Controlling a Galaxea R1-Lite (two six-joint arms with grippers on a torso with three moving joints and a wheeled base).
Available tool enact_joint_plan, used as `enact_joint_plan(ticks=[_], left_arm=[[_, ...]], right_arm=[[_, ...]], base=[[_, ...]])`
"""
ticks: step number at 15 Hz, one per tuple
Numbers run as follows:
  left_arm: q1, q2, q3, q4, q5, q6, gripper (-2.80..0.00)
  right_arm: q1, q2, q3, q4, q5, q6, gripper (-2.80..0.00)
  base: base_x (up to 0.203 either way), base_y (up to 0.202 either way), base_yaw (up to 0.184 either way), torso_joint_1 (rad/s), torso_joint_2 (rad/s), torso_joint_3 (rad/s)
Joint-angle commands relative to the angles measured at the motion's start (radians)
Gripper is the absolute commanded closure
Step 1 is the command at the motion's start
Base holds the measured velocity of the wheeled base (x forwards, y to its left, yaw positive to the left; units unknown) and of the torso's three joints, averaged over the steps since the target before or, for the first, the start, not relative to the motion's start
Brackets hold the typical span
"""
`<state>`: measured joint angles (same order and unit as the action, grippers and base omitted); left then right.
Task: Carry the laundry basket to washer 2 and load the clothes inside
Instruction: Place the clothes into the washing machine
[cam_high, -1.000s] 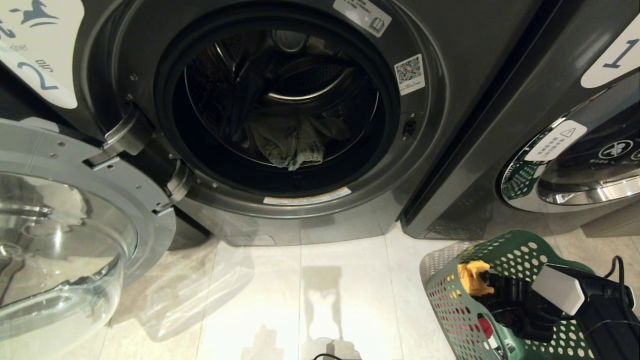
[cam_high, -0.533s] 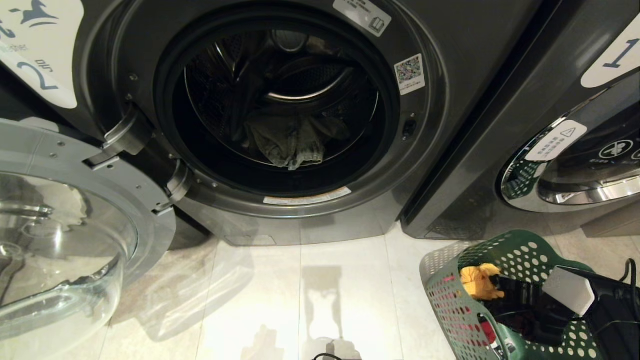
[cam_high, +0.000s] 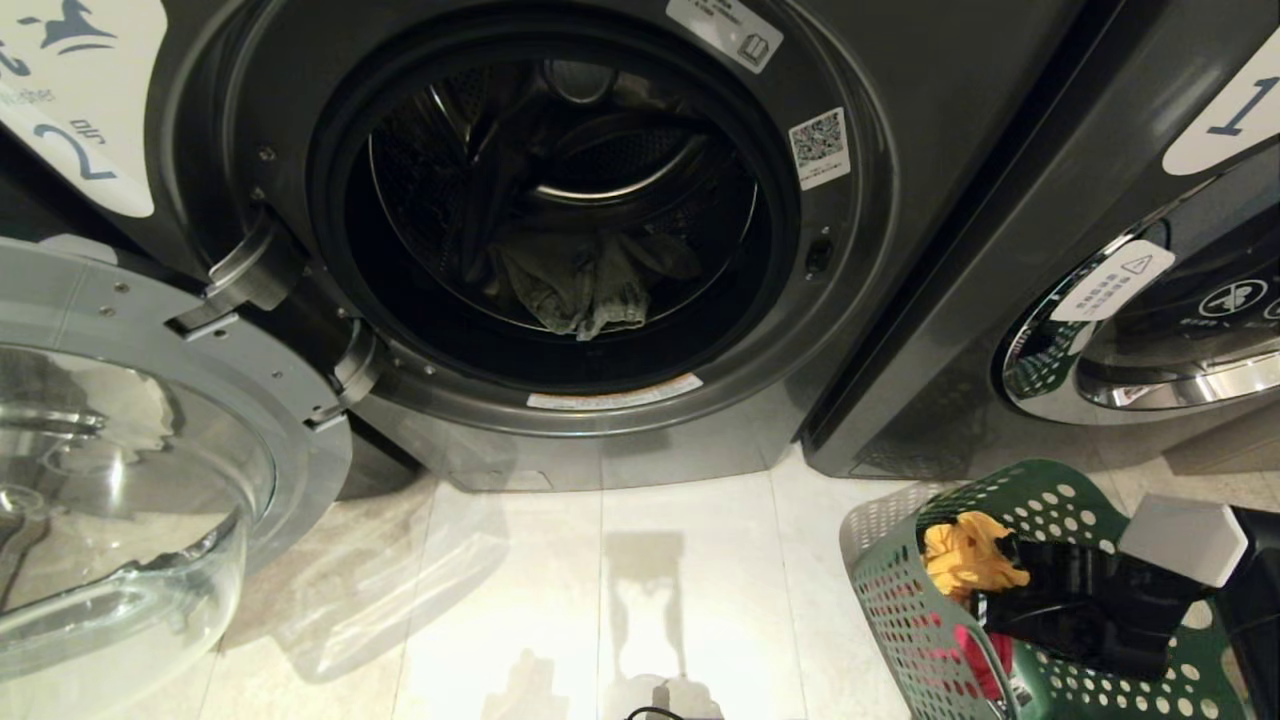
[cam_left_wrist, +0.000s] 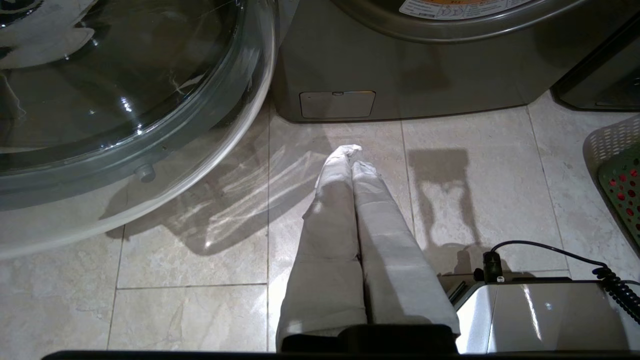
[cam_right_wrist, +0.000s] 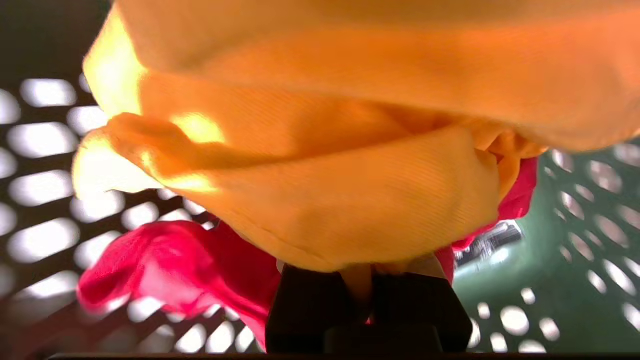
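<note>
The right gripper (cam_high: 1000, 578) has closed on the yellow-orange cloth (cam_high: 968, 556) and raised it slightly.

My black right pincer (cam_right_wrist: 367, 280) looks like matt hard plastic, and it pinches a yellow-orange cloth (cam_right_wrist: 320, 165) of fine ribbed weave, soft and dull. Beneath it a red cloth (cam_right_wrist: 175, 265) looks smoother and thinner. The laundry basket (cam_high: 900, 600) is dark green plastic with a slight sheen, its walls punched with round holes. My left pincer (cam_left_wrist: 352, 150) is wrapped in pale, creased fabric. Washer 2 (cam_high: 880, 200) has a dark grey satin metal front, and its open door (cam_high: 130, 480) is glossy clear glass in a brushed metal ring. The floor tiles (cam_left_wrist: 200, 260) are pale, polished, marbled stone.
</note>
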<state>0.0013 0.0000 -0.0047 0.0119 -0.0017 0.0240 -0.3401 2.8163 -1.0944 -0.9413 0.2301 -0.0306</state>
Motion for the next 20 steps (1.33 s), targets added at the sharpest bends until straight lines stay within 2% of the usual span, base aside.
enact_joint_plan(ticks=[1,5,14,20], left_arm=[[0.000,0.002,0.000,0.000,0.000,0.001,0.00],[0.000,0.002,0.000,0.000,0.000,0.001,0.00],[0.000,0.002,0.000,0.000,0.000,0.001,0.00],[0.000,0.002,0.000,0.000,0.000,0.001,0.00]], right_arm=[[0.014,-0.184,0.127,-0.007,0.004,-0.001,0.00],[0.048,-0.428,0.351,-0.028,0.005,-0.002,0.00],[0.050,-0.933,0.703,-0.036,-0.001,-0.011,0.00],[0.030,-1.296,0.908,-0.040,-0.065,-0.030,0.00]], base=[[0.000,0.000,0.000,0.000,0.00,0.000],[0.000,0.000,0.000,0.000,0.00,0.000],[0.000,0.000,0.000,0.000,0.00,0.000],[0.000,0.000,0.000,0.000,0.00,0.000]])
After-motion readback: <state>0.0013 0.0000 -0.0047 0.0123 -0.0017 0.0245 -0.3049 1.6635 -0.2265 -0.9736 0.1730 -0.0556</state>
